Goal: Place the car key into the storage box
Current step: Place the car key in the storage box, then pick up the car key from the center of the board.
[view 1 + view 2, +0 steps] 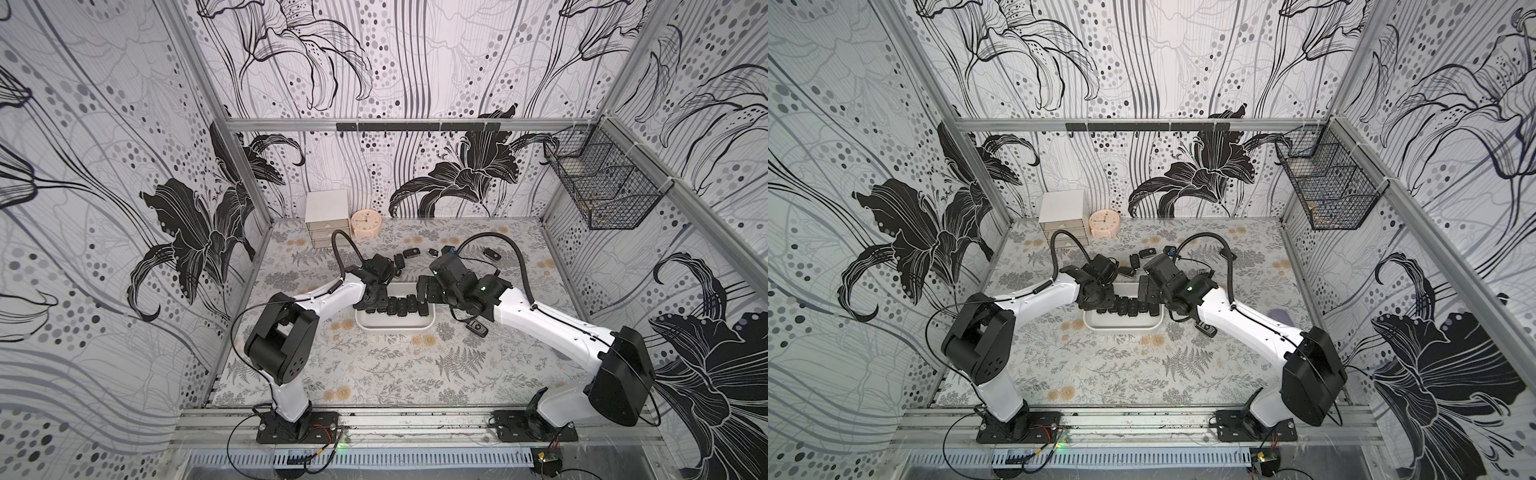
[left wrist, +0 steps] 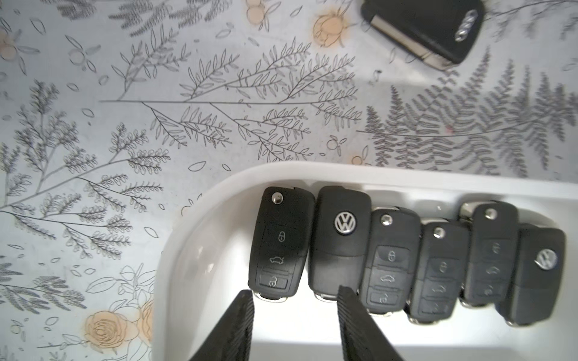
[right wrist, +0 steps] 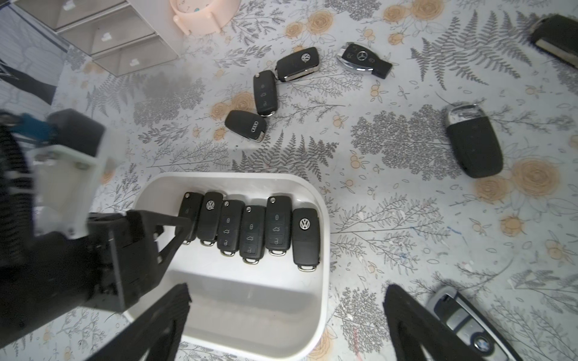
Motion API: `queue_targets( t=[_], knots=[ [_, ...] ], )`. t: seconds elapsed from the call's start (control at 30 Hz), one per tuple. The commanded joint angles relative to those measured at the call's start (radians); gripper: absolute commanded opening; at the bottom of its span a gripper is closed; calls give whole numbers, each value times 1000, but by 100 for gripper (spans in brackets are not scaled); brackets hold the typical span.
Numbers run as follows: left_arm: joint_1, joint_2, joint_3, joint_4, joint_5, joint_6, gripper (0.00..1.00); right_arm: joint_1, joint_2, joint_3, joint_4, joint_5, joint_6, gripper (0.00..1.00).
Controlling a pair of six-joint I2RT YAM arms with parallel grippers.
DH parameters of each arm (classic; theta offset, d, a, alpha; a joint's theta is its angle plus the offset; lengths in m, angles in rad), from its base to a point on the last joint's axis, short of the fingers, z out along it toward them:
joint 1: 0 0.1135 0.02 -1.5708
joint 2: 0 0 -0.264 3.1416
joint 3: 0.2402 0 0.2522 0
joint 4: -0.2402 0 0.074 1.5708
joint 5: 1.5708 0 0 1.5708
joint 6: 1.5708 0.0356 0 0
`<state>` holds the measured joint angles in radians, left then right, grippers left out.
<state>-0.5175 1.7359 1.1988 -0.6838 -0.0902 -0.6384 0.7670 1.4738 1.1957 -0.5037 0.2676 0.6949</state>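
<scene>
Fern-and-rose printed tabletop (image 1: pixel 374 374) between lily-patterned walls (image 1: pixel 104 166); the white storage box (image 3: pixel 322 281) holds six key fobs.
The car key (image 2: pixel 281 243) lies flat at one end of the box, first in a row, touching the next of five other fobs (image 3: pixel 250 231). The left gripper (image 2: pixel 295 293) hangs over that end with its fingers apart, clamped on nothing. The right gripper (image 3: pixel 286 289) hovers over the box's opposite end, spread wide and empty. Loose fobs (image 3: pixel 262 93) lie outside the box.
</scene>
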Motion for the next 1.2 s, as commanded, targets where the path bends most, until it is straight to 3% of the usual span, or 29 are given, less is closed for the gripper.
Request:
queue_targets(
  t=[0.0,0.23,0.37,0.8,1.13,1.17],
  knots=[
    [-3,-60,39,4,35,15,56,-42,-7,-9,-45,47,12,100],
    [-3,-127,62,52,108,43,87,-114,-46,-115,-79,37,5,100],
    [-3,-152,73,73,139,46,99,-169,-71,-210,-75,11,-5,100],
    [-27,-166,113,108,230,60,99,-315,18,-315,29,-165,-129,100],
    [-29,-169,105,115,228,54,99,-321,68,-371,57,-250,-150,96],
    [-29,-170,105,115,229,52,99,-321,68,-378,59,-263,-149,91]
  ],
)
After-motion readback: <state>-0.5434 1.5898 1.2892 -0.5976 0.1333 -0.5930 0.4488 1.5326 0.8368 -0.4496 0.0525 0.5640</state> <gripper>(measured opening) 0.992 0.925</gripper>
